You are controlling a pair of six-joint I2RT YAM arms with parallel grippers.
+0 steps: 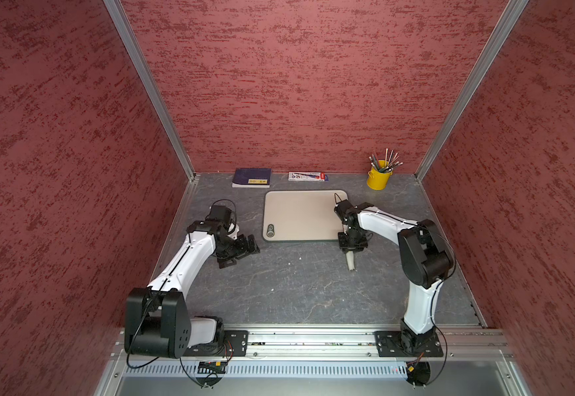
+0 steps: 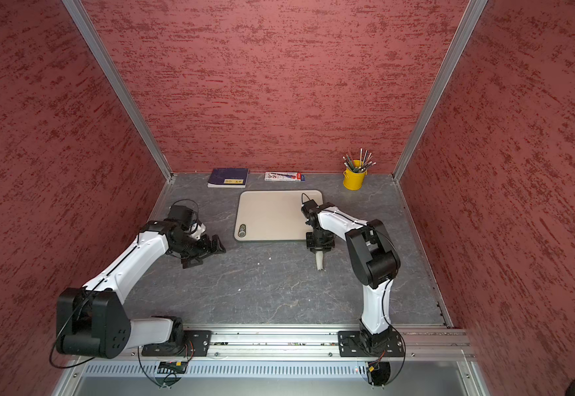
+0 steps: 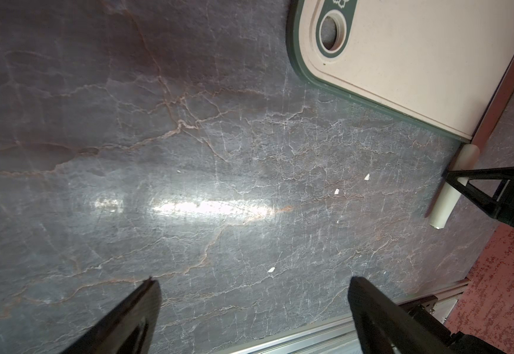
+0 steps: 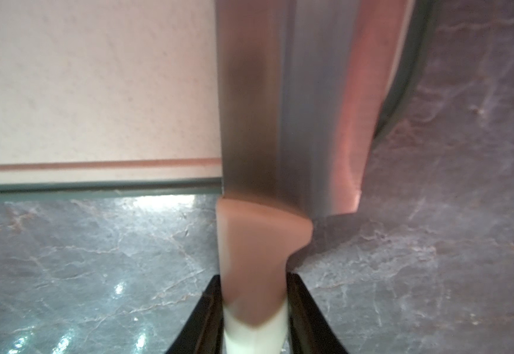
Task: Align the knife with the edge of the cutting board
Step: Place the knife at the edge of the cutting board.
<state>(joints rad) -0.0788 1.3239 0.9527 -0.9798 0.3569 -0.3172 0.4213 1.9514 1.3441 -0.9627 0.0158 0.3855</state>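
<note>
The grey marbled table (image 1: 279,291) carries the cutting board (image 1: 300,216), which lies flat with its oval hole at the corner nearest the left arm. The knife (image 4: 280,107) runs along the board's short edge on the right arm's side. Its blade sits over the board just inside the rim and roughly parallel to it, and its cream handle juts past the board's near long edge. Whether the blade touches the board I cannot tell.

The right gripper (image 4: 254,291) is closed tight on that handle, just off the board's near edge. The left gripper (image 3: 252,280) is spread wide and empty over bare table, apart from the board's hole-side edge.

A dark blue book (image 1: 252,177) lies beyond the board's far corner on the left arm's side. A yellow cup of pencils (image 1: 378,179) stands beyond the opposite far corner. A small white packet (image 1: 308,176) lies beyond the board's far edge, between them.
</note>
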